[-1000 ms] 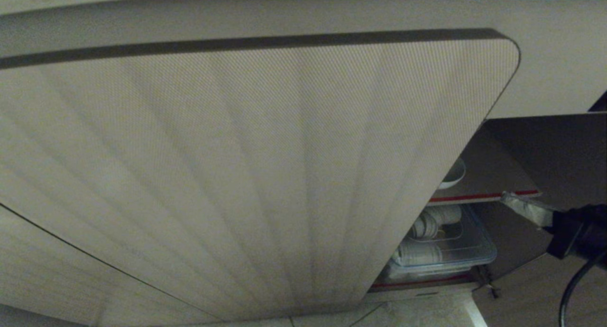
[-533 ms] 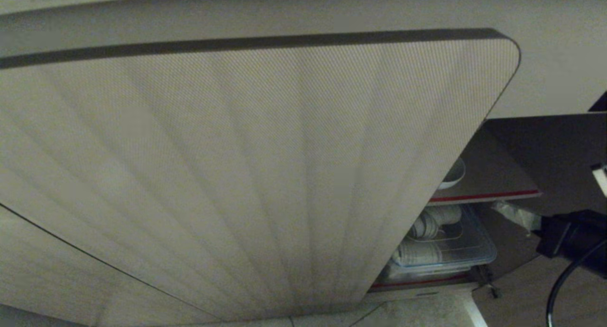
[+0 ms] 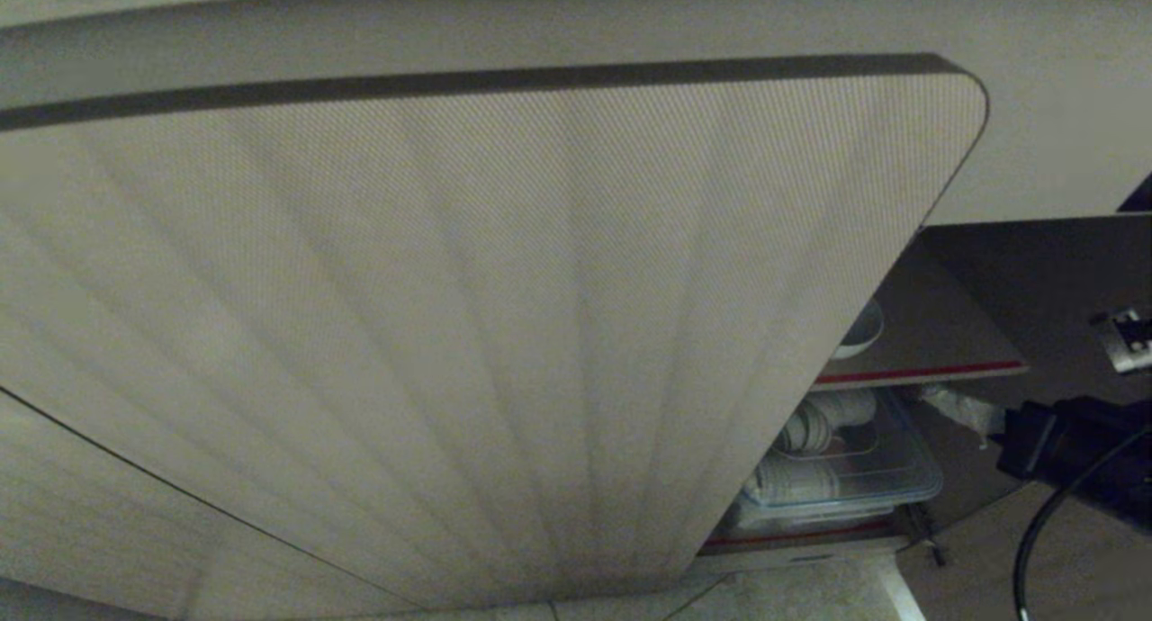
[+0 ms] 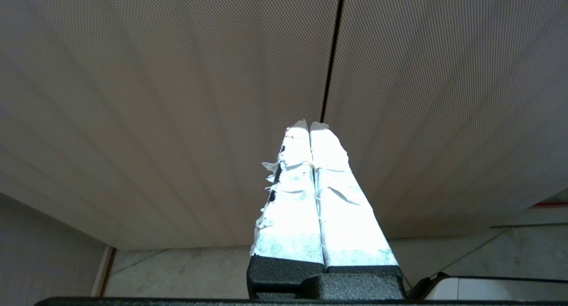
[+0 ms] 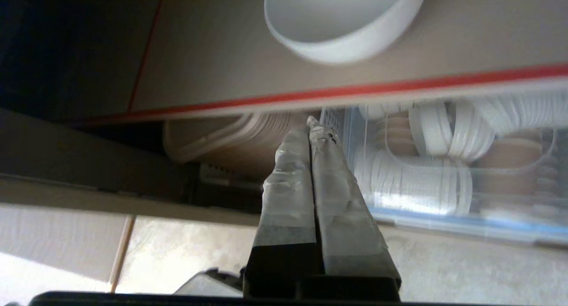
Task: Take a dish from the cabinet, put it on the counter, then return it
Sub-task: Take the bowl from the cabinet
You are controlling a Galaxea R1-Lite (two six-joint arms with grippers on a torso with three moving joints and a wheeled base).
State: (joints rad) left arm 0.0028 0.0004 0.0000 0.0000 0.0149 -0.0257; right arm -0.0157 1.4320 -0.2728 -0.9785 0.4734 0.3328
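Dish [image 5: 344, 24] on the cabinet [image 3: 504, 333] shelf [image 5: 213, 62], my right hand [image 5: 314, 126] at 6 o'clock pressed together, empty; everything left.

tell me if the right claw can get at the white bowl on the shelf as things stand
Probably yes: the cabinet door leaves that side open, and nothing stands between the shut right claw and the white bowl.

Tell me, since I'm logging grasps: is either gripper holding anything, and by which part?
Nothing is held. Right gripper and left gripper are shut on nothing; the dish sits untouched.
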